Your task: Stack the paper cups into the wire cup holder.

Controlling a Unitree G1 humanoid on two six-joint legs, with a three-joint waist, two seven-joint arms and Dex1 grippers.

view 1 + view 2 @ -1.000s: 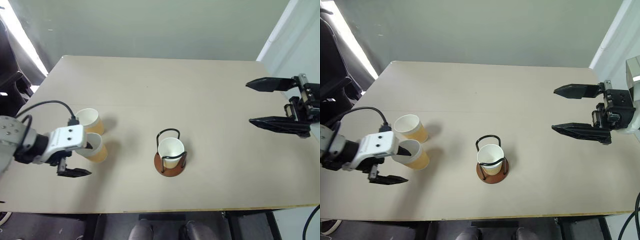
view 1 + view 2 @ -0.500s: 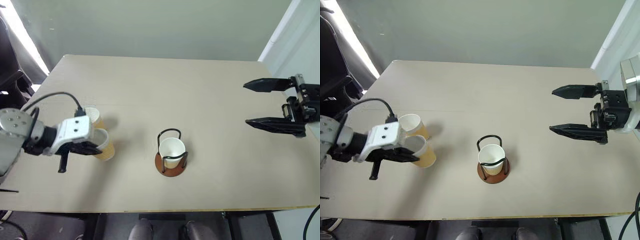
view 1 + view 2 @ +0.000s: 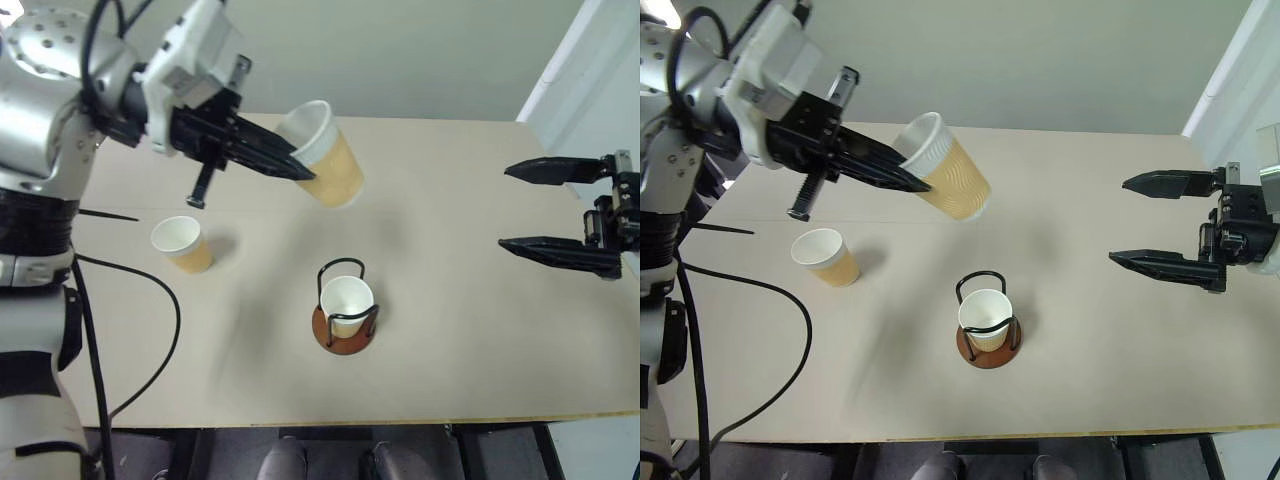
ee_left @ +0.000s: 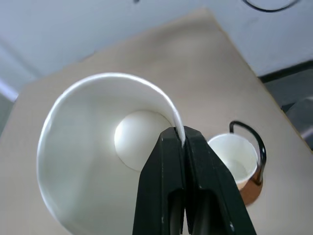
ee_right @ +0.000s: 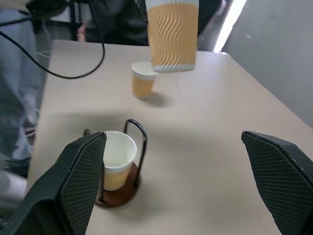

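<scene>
Since the earlier frame, the left gripper (image 3: 290, 165) has lifted one paper cup (image 3: 325, 160) off the surface (image 3: 450, 200) and is carrying it, tilted, above and behind the wire cup holder (image 3: 342, 300). Its fingers (image 4: 173, 161) are pinching the cup's rim wall, one inside and one outside.

Hazard, as judged: the grip is taking only a thin strip of paper at the rim, so the cup could be swinging or slipping free during travel. The cup is also hanging at a slant; unless levelled, its base could be striking the wire loops or the rim of the seated cup (image 3: 346, 302) already in the holder, tipping the light stand.

The right gripper (image 3: 560, 205) is hovering well apart at the right edge, fingers spread wide and holding nothing. A third cup (image 3: 181, 243) is standing upright on the surface to the left, well apart from the holder. Nothing is lying between the carried cup and the holder.
</scene>
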